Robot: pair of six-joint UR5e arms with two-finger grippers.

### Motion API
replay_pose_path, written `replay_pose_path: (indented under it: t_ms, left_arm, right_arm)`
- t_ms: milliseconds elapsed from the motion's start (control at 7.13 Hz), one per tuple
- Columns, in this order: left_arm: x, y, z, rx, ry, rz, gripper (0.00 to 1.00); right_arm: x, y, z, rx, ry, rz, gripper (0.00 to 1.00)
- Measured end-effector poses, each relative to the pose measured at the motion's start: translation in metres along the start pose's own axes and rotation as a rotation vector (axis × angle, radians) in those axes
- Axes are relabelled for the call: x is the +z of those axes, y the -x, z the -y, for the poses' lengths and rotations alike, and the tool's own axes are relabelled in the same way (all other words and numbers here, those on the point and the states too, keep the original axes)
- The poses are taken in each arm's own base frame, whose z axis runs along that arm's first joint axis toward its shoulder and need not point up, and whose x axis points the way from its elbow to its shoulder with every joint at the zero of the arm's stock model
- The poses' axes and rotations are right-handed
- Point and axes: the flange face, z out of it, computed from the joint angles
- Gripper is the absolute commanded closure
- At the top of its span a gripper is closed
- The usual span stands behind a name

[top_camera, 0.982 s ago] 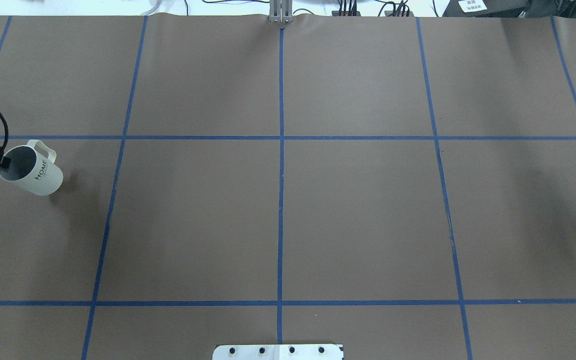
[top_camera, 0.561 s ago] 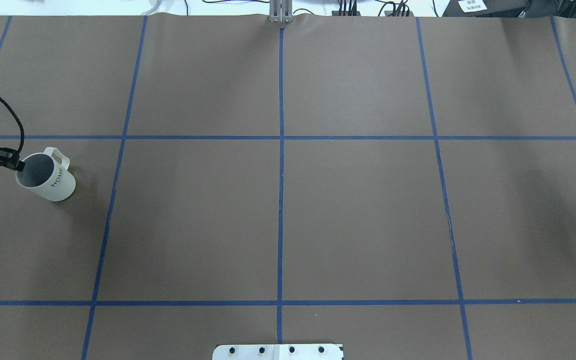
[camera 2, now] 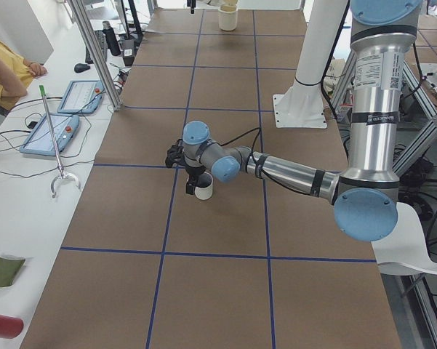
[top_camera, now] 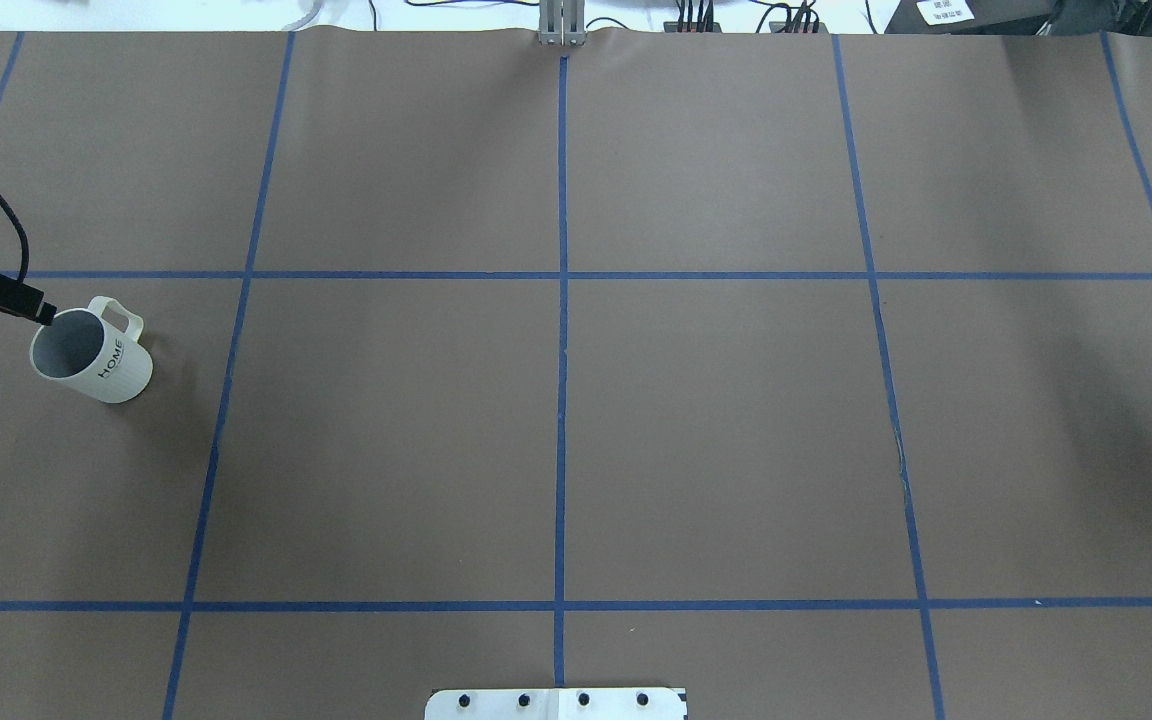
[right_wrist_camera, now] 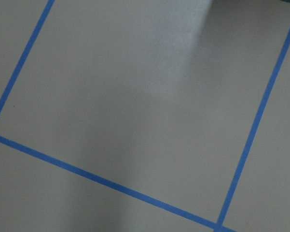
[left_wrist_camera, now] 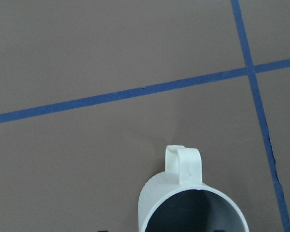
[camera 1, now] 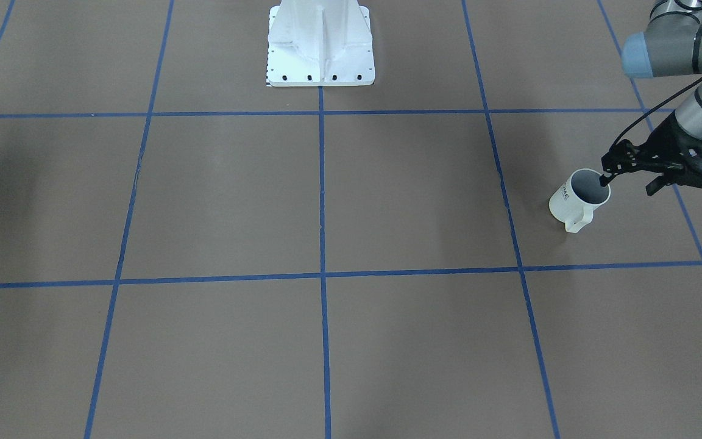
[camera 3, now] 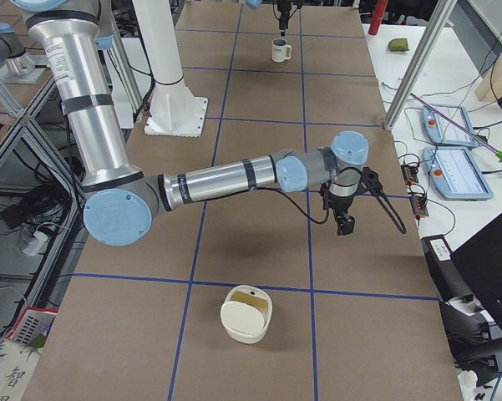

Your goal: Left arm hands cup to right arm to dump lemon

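Left fingers (top_camera: 26, 300) are spread and grip nothing. You can see one tip right at the rim of the single cup (top_camera: 101, 360), while the other stands outside it, apart from the wall. That one cup stands upright on the counter (top_camera: 576, 450), just below those fingers, with its one handle (left_wrist_camera: 186, 164) pointing away from them. You cannot make out what, if anything, lies inside it. The two arms are well apart. The right fingers (camera 3: 343, 224) hang over the counter far from the cup, and you cannot tell whether they are parted or closed. One cream tub (camera 3: 246, 322) sits beyond the right fingers, on the side away from the cup.
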Motion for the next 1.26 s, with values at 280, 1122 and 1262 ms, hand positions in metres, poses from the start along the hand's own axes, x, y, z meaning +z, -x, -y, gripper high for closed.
replay_pose_path:
  t_ms: [280,1122,1262]
  left_arm:
    - [-0.045,0.072,0.002,0.084,0.017,0.081,0.0]
    - [-0.107,0.222,-0.079,0.06,0.104,0.099,0.0]
    - [-0.106,0.224,-0.081,0.058,0.103,0.098,0.0]
  right_arm:
    - [-0.002,-0.013,-0.007,0.017,0.006,-0.013,0.0]
    - [0.012,-0.081,-0.087,0.04,0.142,-0.046,0.0]
    - [0.023,-0.089,-0.109,0.036,0.139,-0.057,0.0]
